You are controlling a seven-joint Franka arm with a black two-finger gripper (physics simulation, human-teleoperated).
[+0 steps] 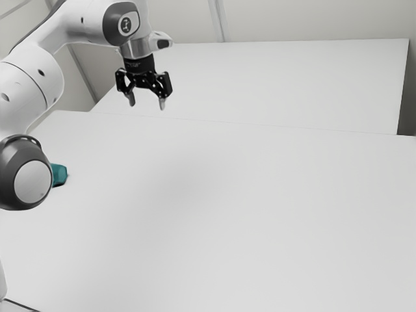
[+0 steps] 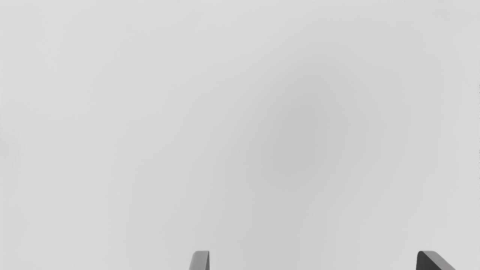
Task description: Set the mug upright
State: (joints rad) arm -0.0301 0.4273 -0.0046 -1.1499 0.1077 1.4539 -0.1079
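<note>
Fingers (image 1: 162, 103) spread apart, raised above the table (image 1: 227, 214). The teal mug (image 1: 59, 175) is at the exterior view's left, partly hidden behind the arm (image 1: 32, 182), well away from the fingers; its posture cannot be determined.

From where I stand, the white arm (image 1: 32, 84) comes in at the exterior view's left, bent. Low down sits a big round joint (image 1: 32, 182), its pale disc ringed in dark grey. Above it the thick white link climbs, then slants up toward the wrist (image 1: 123, 25), which wears a dark cap. A silvery collar (image 1: 137, 48) sits under that, and the black gripper (image 1: 147, 104) hangs from it, pointing down. Its two fingers (image 1: 162, 104) stand wide apart, grey at the tips, and the wrist view shows that same broad gap between them.
</note>
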